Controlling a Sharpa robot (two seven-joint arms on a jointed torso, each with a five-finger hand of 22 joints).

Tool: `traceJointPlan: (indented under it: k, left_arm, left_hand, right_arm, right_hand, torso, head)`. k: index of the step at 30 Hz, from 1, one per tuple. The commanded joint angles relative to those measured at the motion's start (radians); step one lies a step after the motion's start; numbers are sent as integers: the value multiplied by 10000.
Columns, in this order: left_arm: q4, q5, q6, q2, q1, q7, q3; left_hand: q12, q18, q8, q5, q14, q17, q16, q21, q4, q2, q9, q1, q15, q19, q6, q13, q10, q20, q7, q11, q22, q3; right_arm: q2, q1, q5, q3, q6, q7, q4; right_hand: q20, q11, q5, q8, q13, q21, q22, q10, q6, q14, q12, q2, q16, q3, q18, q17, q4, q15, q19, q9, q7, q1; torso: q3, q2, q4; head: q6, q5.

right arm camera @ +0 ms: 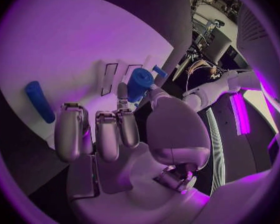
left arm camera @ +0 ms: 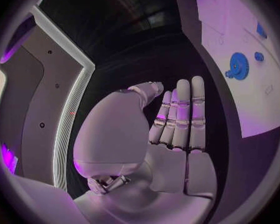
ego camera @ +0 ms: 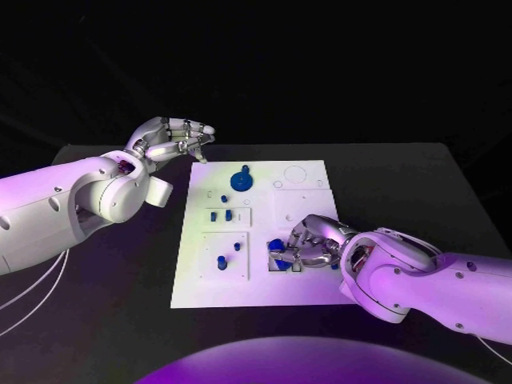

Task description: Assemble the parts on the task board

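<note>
Blue parts sit scattered on the white task board (ego camera: 308,282) at table centre: a gear (ego camera: 241,179) toward twelve o'clock, small pegs (ego camera: 222,262) in recessed trays. Right hand (ego camera: 308,246), at the board's four o'clock, pinches a blue cylinder (right arm camera: 139,83), apparently for seating. Left hand (ego camera: 175,140) hovers empty, fingers loosely apart, off the eleven o'clock corner.
</note>
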Motion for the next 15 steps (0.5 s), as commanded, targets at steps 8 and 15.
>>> traceJointPlan:
  k: [8,15]
  left_arm:
    - [26,-52,162,5,6,25,5]
    - [28,-54,157,2,6,22,5]
  left_hand:
    - [68,128,0,46,-50,16,-64,68,-49,11,-11,16,18,-99,-63,-15,-66,7,92,1,19,20]
    - [68,128,0,46,-50,16,-64,68,-49,11,-11,16,18,-99,-63,-15,-66,7,92,1,19,20]
  right_arm:
    - [20,-9,-254,2,189,-133,-120]
    - [35,-9,-318,2,220,-152,-160]
  right_hand:
    - [-90,9,12,105,910,-149,1985,-9,-170,792,-138,40,-8,-754,-50,1418,13,-74,300,50,-3,-547]
    - [-84,16,22,114,877,-188,1975,-37,-197,787,-185,57,-19,-910,-44,1397,15,-68,289,55,4,-584]
  torso:
    - [0,12,0]
    - [-2,3,5]
  head:
    - [-2,-15]
    - [5,-22]
